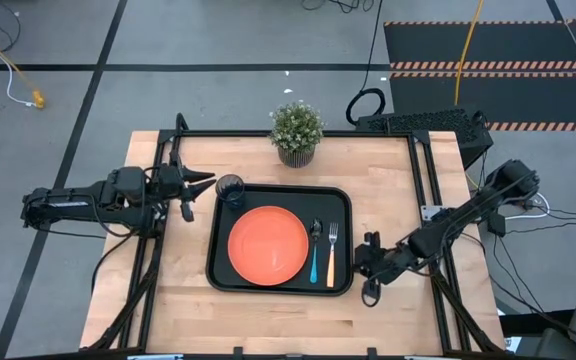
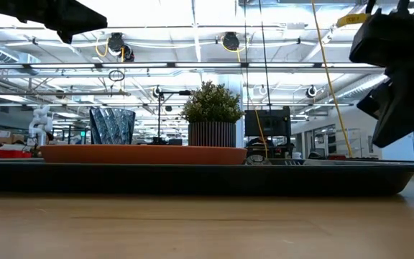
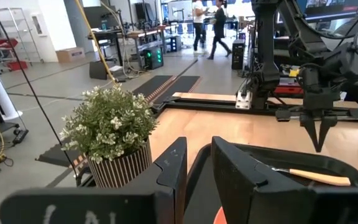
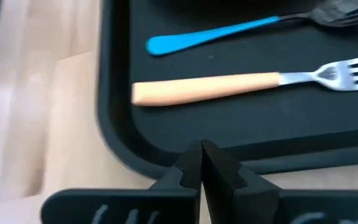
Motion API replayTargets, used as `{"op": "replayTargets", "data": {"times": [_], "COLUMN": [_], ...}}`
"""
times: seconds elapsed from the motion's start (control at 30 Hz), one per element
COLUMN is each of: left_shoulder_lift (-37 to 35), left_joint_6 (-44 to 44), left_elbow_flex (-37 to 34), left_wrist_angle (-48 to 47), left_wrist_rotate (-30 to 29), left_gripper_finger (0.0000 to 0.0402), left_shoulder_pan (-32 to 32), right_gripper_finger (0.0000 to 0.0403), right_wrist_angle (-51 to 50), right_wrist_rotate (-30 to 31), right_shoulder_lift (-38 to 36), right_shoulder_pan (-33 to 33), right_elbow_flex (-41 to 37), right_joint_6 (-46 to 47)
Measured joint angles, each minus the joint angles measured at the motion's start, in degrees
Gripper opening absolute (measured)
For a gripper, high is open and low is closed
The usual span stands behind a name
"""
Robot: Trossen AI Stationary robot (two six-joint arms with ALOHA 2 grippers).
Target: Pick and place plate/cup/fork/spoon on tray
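The left arm reaches in high from the table's left edge, and the left gripper (image 1: 200, 186) hovers just left of the tray (image 1: 343, 200), its fingers slightly parted and holding nothing. The right arm slants in from the far right corner and folds down so that the right gripper (image 1: 362, 256) sits just off the tray's right rim near the front, over bare table (image 1: 183, 280); its fingers (image 4: 219, 168) are pressed together with nothing between them. All four pieces lie on the tray: the plate (image 1: 268, 245) fills the left half, the cup (image 1: 230, 189) stands in the back left corner, and the spoon (image 1: 315, 252) and fork (image 1: 331, 254) lie side by side along the right edge, handles toward the front. The right wrist view shows these two close up, the blue handle beyond the orange one, both apart from the rim. The low view shows the cup upright behind the plate's edge, with the potted plant (image 1: 296, 131) beyond; whether cup and plate touch is hard to judge from there. The left wrist view shows two people walking in the room far behind the table.
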Motion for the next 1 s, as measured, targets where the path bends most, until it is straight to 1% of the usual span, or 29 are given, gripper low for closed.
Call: {"op": "replayTargets", "data": {"times": [0.33,0.8,1.0], "left_shoulder_lift": [0.0,0.0,0.0], "left_joint_6": [0.1,0.0,-0.2], "left_elbow_flex": [0.0,0.0,0.0], "left_wrist_angle": [0.1,0.1,0.1], "left_wrist_rotate": [0.0,0.0,0.0], "left_gripper_finger": [0.0078,0.0078,0.0078], "left_shoulder_pan": [0.0,0.0,0.0], "right_gripper_finger": [0.0,0.0,0.0], "right_wrist_angle": [-2.0,-2.2,-3.9], "right_wrist_rotate": [0.4,0.5,2.0], "right_shoulder_lift": [0.3,0.3,0.3], "right_shoulder_pan": [-0.1,-0.2,-0.2], "right_elbow_flex": [0.0,0.0,0.0], "right_joint_6": [0.0,0.7,1.5]}}
